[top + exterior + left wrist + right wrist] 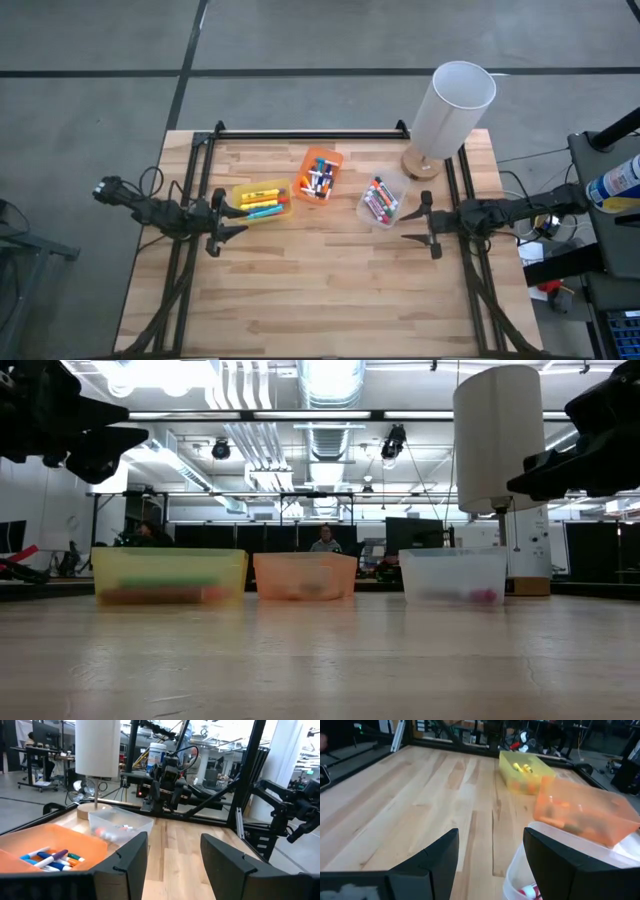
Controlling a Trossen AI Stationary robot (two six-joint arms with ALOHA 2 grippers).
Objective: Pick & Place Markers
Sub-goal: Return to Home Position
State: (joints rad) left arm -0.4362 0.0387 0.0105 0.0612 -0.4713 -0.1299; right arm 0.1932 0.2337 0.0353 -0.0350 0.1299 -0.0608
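Left gripper (238,218) and right gripper (410,226) hover spread-fingered at opposite table (320,290) sides.

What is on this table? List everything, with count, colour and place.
Table: one, light wood, under everything.
Yellow bin: one, left end of the row.
Orange bin: one, middle of the row.
Clear bin: one, right end of the row.
Markers: many, mixed colours, all inside the three bins.
Lamp: one, white shade, wooden base, far right corner.
People: at least two, in the room behind.
Left gripper: open, empty, beside the yellow bin.
Right gripper: open, empty, beside the clear bin.
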